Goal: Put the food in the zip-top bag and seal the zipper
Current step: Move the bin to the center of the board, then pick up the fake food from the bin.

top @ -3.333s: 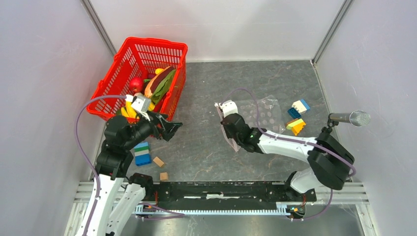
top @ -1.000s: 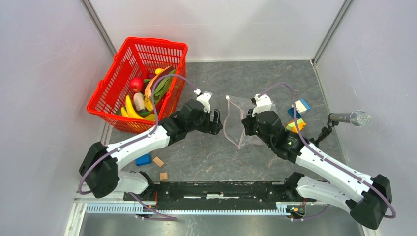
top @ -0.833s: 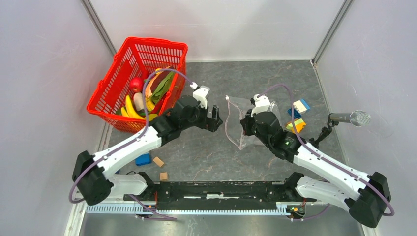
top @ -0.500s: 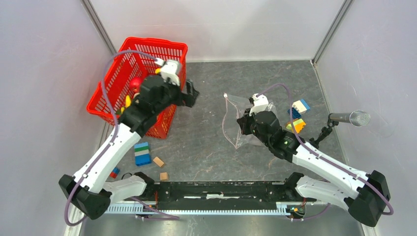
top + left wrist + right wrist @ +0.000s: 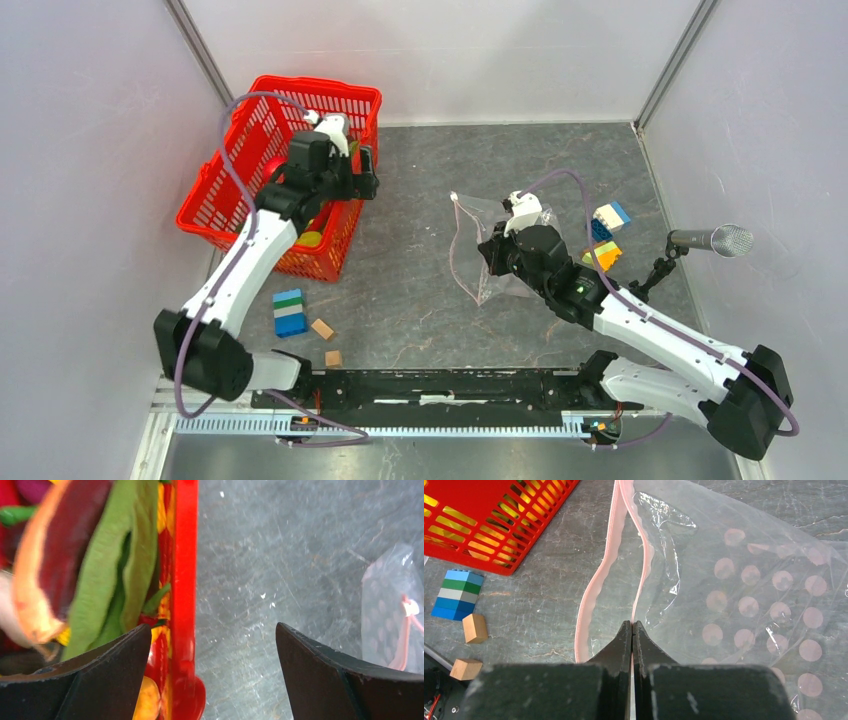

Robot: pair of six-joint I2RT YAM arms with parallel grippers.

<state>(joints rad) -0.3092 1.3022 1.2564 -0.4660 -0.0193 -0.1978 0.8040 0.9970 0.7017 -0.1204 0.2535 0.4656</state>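
From above, the left gripper (image 5: pixel 358 183) hangs released at the right-hand rim of the red mesh basket (image 5: pixel 215 170), where the toy food (image 5: pixel 312 238) lies heaped. The zip-top bag (image 5: pixel 470 235) sits on the grey counter (image 5: pixel 420 320) well to the right of the basket, with the right gripper (image 5: pixel 487 250) at its mouth. A blue-and-green block stack (image 5: pixel 290 312) and two wooden cubes (image 5: pixel 322 329) lie just in front of the basket. In the left wrist view the fingers (image 5: pixel 100 680) stand wide apart with nothing between them, straddling the basket's red rim. Inside the rim lie a green pod (image 5: pixel 107 570) and a maroon, orange-edged piece (image 5: pixel 55 555), and the bag shows far to the basket's right. In the right wrist view the jaws are clenched on one strip of the pink zipper (image 5: pixel 644 570). The other strip bows away on the basket side, so the mouth gapes, and no food shows inside the bag.
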